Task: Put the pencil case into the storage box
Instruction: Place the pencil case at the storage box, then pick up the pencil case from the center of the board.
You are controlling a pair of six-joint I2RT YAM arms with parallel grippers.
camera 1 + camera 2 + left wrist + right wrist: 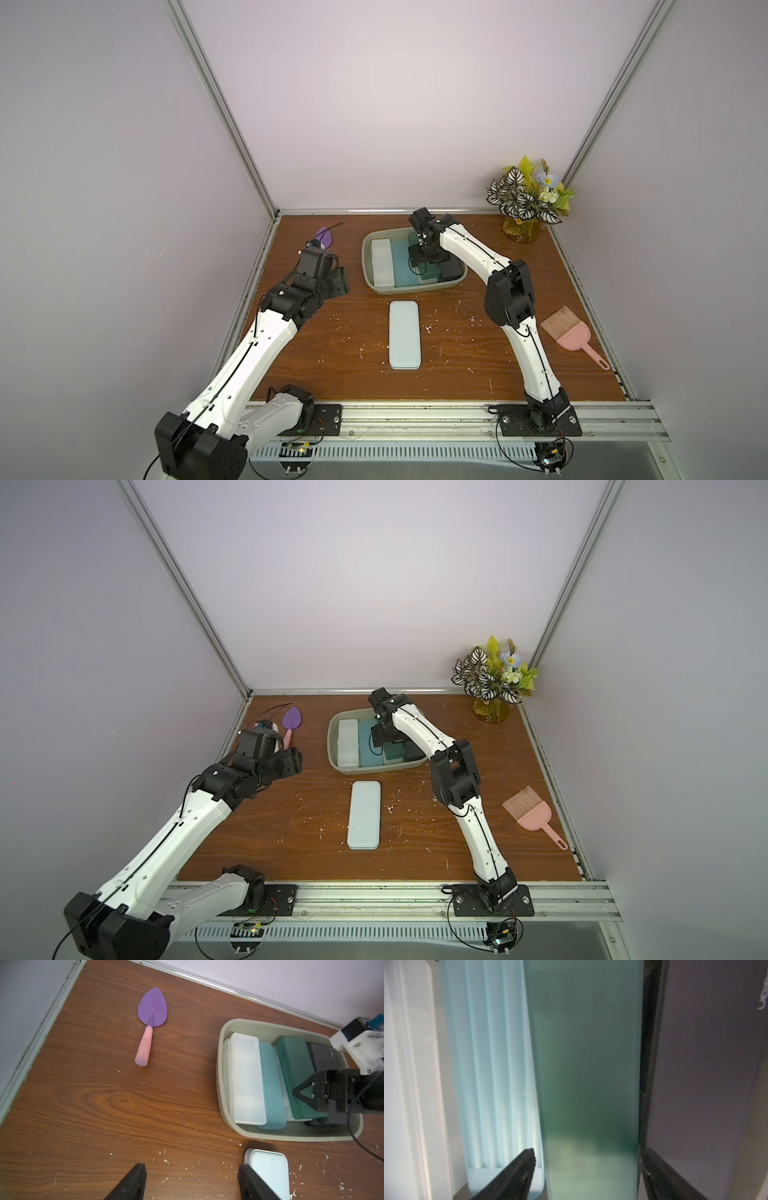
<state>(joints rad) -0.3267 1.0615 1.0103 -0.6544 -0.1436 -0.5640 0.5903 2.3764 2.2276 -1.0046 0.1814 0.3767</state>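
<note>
The grey-green storage box [367, 262] [332, 742] [219, 1084] stands at the back middle of the table and holds several pencil cases side by side: white [247, 1078], light teal [488, 1064], dark green [295, 1072] [587, 1064] and black [706, 1064]. My right gripper [420, 262] [588, 1153] reaches down into the box and straddles the dark green case. Its jaws are open, with a gap beside one finger [521, 1169]. A pale blue pencil case [404, 334] [364, 814] [268, 1172] lies on the table in front of the box. My left gripper [291, 762] [192, 1165] hovers open and empty at the left.
A purple trowel with a pink handle [152, 1009] [291, 721] lies at the back left. A pink brush [567, 332] rests near the right edge. A vase of flowers [521, 228] stands in the back right corner. Walls enclose three sides.
</note>
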